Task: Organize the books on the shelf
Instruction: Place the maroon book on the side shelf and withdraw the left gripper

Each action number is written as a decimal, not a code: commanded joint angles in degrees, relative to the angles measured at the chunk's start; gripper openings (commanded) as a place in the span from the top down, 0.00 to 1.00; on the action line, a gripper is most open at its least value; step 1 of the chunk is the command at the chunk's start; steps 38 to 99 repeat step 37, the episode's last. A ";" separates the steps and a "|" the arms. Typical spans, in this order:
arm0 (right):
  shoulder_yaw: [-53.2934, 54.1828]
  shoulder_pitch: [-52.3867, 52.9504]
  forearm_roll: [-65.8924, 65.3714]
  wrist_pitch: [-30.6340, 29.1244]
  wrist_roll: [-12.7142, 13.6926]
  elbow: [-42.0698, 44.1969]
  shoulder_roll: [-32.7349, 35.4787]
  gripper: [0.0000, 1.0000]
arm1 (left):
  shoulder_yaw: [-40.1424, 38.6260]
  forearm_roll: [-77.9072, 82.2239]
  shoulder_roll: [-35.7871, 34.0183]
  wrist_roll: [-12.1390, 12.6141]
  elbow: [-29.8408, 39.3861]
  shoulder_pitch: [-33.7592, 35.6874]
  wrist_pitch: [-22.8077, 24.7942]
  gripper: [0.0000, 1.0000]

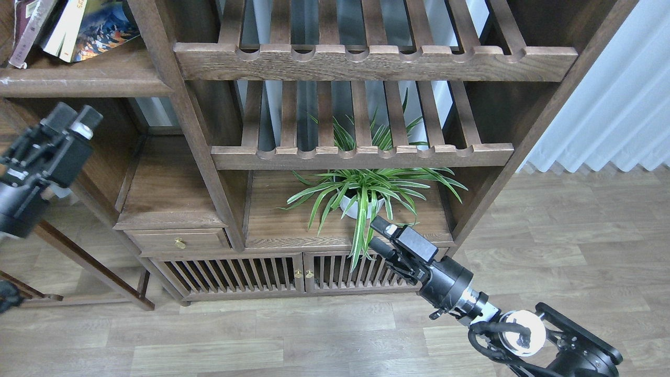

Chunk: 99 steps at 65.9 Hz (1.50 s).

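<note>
Lift the left gripper (73,116) (fingers close together, holding nothing) slowly up to the leaning books (78,26) on the shelf (89,78)

The shelf (78,84) is dark matt wood with a pale, scuffed front edge, the books (68,26) have glossy paper covers, the slatted racks (366,60) are rough-grained brown wood, and both claws, left (70,119) and right (379,238), look matt black plastic.
</note>
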State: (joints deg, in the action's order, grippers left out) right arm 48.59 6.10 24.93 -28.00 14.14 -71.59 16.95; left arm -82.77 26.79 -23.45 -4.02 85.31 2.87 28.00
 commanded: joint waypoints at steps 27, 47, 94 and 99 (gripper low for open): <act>0.37 0.41 -3.13 0.00 0.01 0.14 -3.24 0.01 | 1.99 0.02 14.39 2.96 0.38 -7.00 0.00 0.24; 0.45 0.58 -3.04 0.00 -0.08 0.49 -3.33 0.01 | 2.08 0.02 17.29 2.96 0.30 -7.79 0.00 0.22; 0.45 0.58 -3.04 0.00 -0.08 0.49 -3.33 0.01 | 2.08 0.02 17.29 2.96 0.30 -7.79 0.00 0.22; 0.45 0.58 -3.04 0.00 -0.08 0.49 -3.33 0.01 | 2.08 0.02 17.29 2.96 0.30 -7.79 0.00 0.22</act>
